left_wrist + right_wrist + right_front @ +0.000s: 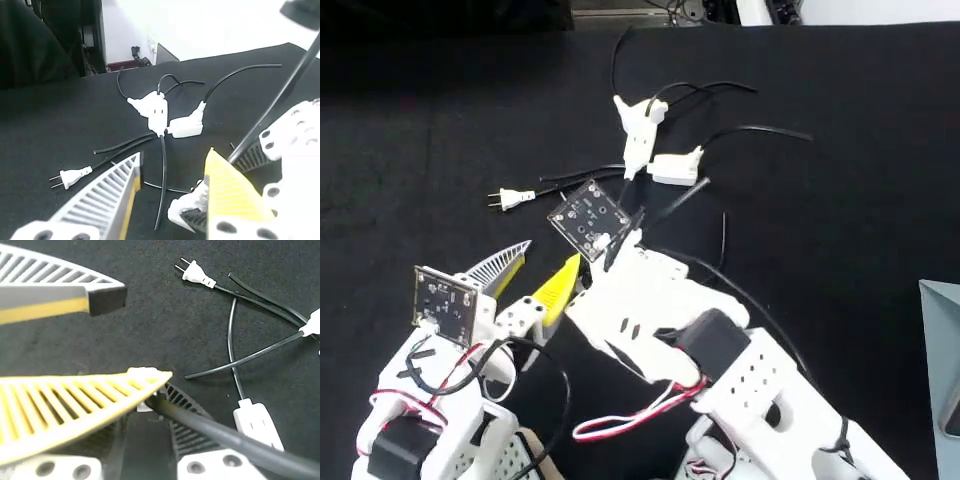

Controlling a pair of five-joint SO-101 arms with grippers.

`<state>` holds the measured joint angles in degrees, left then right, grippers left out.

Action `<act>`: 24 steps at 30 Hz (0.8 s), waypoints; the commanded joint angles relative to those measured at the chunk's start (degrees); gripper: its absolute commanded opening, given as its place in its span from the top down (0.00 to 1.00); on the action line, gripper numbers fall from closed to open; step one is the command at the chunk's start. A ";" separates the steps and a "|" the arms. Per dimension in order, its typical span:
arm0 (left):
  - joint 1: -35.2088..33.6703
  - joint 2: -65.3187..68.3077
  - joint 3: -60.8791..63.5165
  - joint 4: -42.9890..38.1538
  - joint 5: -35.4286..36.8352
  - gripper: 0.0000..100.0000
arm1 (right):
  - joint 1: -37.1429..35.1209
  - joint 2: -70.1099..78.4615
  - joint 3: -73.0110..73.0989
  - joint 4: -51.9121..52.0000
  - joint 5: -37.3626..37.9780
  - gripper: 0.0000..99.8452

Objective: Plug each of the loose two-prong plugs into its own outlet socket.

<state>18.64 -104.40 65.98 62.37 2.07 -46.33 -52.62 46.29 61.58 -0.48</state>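
two-prong plug (510, 198) loose on table (840, 200), apart from outlet socket (640, 130)

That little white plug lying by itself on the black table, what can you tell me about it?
The loose plug is small, with a white body that looks like moulded plastic and two bare metal prongs at one end. A thin black cord leaves its other end and runs off toward the white outlet block. It lies flat on the black table cover, prongs pointing away from that block, unplugged. Nothing grips it.
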 commanded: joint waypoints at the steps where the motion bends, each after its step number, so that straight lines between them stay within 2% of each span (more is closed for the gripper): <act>1: -6.11 -0.18 -4.35 -0.18 -0.62 0.79 | -0.44 -2.51 -0.04 -0.09 -0.09 0.99; 6: -11.12 -0.18 -1.98 0.09 -0.79 0.79 | 4.13 -6.37 -0.13 2.90 -0.09 0.99; 11: -11.03 2.37 3.03 0.09 -2.81 0.75 | 18.37 -9.10 0.66 3.69 -0.44 0.99; 15: -10.86 10.99 3.91 0.09 -3.87 0.71 | 29.98 -9.10 3.03 0.09 -0.44 0.99; 20: -5.76 26.73 -0.13 0.09 -9.05 0.70 | 42.81 -9.01 8.92 -9.41 -1.23 0.99; 24: 0.66 37.27 -4.09 -0.26 -10.99 0.70 | 46.59 -9.01 12.88 -13.80 -3.34 0.99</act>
<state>13.54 -76.53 67.91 62.37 -7.16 -2.73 -60.97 58.33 51.12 -2.42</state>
